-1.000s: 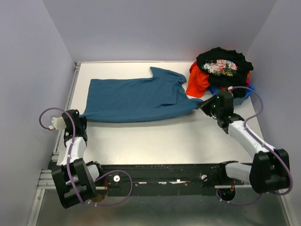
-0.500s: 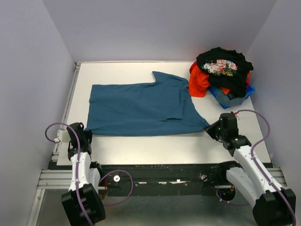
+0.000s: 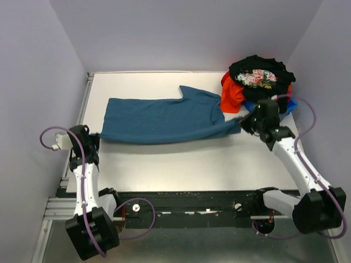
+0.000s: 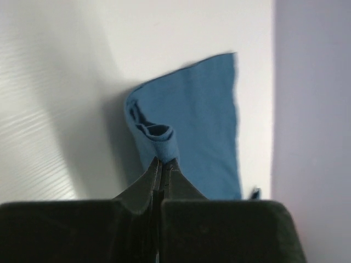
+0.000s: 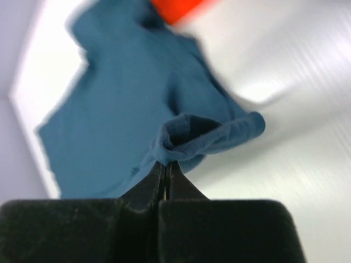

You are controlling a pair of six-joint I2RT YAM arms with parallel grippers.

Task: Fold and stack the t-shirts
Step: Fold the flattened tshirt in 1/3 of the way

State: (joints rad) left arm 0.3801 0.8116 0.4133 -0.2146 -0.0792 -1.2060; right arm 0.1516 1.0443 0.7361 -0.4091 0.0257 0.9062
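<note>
The teal-blue t-shirt [image 3: 164,119] lies spread across the middle of the white table, stretched between my two grippers. My left gripper [image 3: 93,137] is shut on its near-left corner; the left wrist view shows the cloth [image 4: 192,120] pinched at the fingertips [image 4: 162,162]. My right gripper [image 3: 245,121] is shut on its near-right corner, seen as a bunched fold [image 5: 203,134] in the right wrist view. The black floral t-shirt [image 3: 259,76] tops a pile at the back right, over the orange-red t-shirt [image 3: 230,96] and the bright blue bin.
The table's [image 3: 181,164] left edge has a metal rail [image 3: 82,109]. Grey walls enclose the left, back and right. A black frame bar [image 3: 192,200] runs along the near edge between the arm bases. Purple cables loop beside both arms.
Both grippers have moved away from the near edge toward the back, carrying the teal shirt's near hem with them. The shirt now looks narrower front to back.
</note>
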